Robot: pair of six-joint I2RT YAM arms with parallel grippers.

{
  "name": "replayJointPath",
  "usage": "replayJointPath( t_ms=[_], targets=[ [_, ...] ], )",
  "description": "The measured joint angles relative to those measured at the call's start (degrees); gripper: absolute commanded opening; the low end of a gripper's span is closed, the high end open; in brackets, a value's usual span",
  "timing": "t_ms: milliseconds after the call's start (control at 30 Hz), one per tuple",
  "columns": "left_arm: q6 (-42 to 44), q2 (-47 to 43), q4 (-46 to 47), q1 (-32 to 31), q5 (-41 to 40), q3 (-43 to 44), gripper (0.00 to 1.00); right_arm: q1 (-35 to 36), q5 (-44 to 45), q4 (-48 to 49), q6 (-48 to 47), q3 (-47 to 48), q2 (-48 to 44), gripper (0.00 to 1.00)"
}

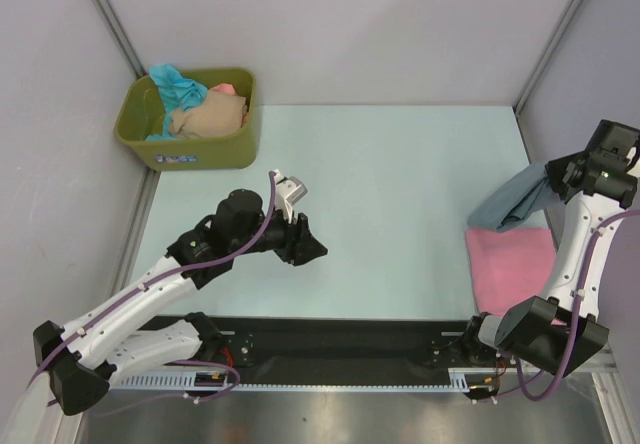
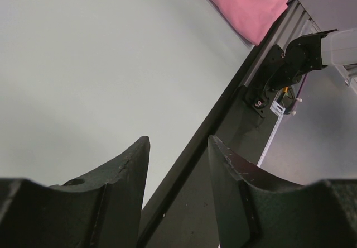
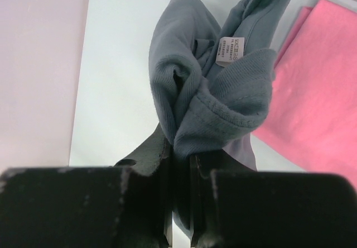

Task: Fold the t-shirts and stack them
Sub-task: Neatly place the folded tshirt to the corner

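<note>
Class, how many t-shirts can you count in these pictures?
5: grey-blue shirt in the right gripper; pink shirt folded on the table, right side; teal shirt, beige shirt and salmon shirt in the green tub, which may hide more.

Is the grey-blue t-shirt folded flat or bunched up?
Bunched up. The grey-blue t-shirt hangs crumpled from the right gripper, which is shut on its cloth. The pink t-shirt nearby lies flat.
</note>
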Motion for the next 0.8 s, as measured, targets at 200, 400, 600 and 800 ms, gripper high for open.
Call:
replayJointPath(
  t_ms=[200, 400, 600, 800],
  targets=[
    [-0.3, 0.0, 0.0, 0.1, 0.1, 0.0, 0.52, -1.8, -1.9, -0.5, -0.1, -0.6, -0.5, 0.0],
    [-0.3, 0.0, 0.3, 0.3, 0.7, -0.5, 0.52, -4.2, -4.0, -0.8, -0.7, -4.9, -3.1, 0.0],
    [-0.3, 0.0, 0.5, 0.4, 1.0, -0.7, 0.52, -6.4, -5.5, -2.8, -1.7, -6.8, -4.0, 0.0],
    [-0.3, 0.0, 0.4, 0.7, 1.1, -0.8, 0.52, -7.8, -4.7, -3.3, -3.7, -9.9, -5.2, 0.0]
  ],
)
